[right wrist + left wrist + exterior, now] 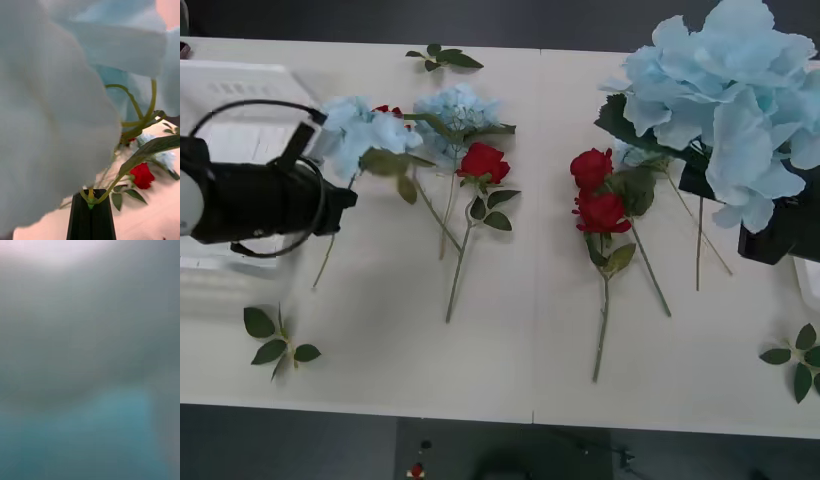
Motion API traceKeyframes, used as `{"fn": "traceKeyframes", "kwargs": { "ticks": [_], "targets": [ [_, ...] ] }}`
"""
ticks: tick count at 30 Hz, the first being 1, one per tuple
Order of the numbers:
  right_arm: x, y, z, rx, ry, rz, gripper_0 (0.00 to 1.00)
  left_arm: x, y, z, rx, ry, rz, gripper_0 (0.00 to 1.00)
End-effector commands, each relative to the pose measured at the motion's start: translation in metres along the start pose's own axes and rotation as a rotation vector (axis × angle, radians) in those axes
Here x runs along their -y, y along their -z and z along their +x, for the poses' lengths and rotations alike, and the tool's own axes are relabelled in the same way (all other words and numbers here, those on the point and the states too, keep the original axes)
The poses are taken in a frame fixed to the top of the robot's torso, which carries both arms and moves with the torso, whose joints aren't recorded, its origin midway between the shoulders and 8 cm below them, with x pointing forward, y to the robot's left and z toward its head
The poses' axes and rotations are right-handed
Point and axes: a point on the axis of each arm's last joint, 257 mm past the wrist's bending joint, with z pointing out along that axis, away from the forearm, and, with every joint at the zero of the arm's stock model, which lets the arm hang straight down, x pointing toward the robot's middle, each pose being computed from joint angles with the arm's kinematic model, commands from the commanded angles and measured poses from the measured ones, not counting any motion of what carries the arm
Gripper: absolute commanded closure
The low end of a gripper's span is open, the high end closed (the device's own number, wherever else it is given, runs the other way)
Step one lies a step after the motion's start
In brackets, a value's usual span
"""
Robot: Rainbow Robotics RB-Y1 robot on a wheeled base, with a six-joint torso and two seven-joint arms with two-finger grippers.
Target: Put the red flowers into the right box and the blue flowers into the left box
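— What sat nearest the lens?
— A blue flower (56, 112), its stem pinched in the right gripper (91, 204), raised over the table's (510, 350) right side.
— And the left gripper (330, 195)?
— Just right of the left box (230, 90), beside other blue flowers (365, 130); fingers unreadable. Red flowers (595, 195) lay mid-table.

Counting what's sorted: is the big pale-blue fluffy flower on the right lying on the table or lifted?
Lifted: the big pale-blue flower is held by its stem in the shut black right gripper.

Right gripper (90, 204) jaws clamped on blue flower (56, 112) stem; red rose (142, 175) on table beyond.
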Motion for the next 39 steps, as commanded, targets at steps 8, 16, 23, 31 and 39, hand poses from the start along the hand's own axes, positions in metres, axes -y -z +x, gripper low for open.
{"fn": "traceKeyframes", "kwargs": {
  "ticks": [8, 16, 23, 31, 39],
  "targets": [
    [-0.034, -0.038, -0.025, 0.155, -0.106, -0.081, 1.00, -0.106, 0.144, -0.086, 0.206, -0.061, -0.329, 1.00],
    [-0.022, -0.081, -0.025, 0.202, -0.201, -0.075, 1.00, -0.193, 0.214, -0.022, 0.147, 0.017, -0.606, 1.00],
    [-0.004, -0.106, -0.020, 0.192, -0.228, -0.076, 1.00, -0.228, 0.224, 0.005, 0.126, 0.040, -0.696, 0.32],
    [0.007, -0.132, -0.012, 0.178, -0.265, -0.077, 1.00, -0.205, 0.200, -0.008, 0.137, 0.025, -0.592, 0.07],
    [0.007, -0.143, -0.012, 0.186, -0.293, -0.068, 1.00, -0.060, 0.143, -0.038, 0.167, 0.019, -0.015, 0.07]
  ]
}}
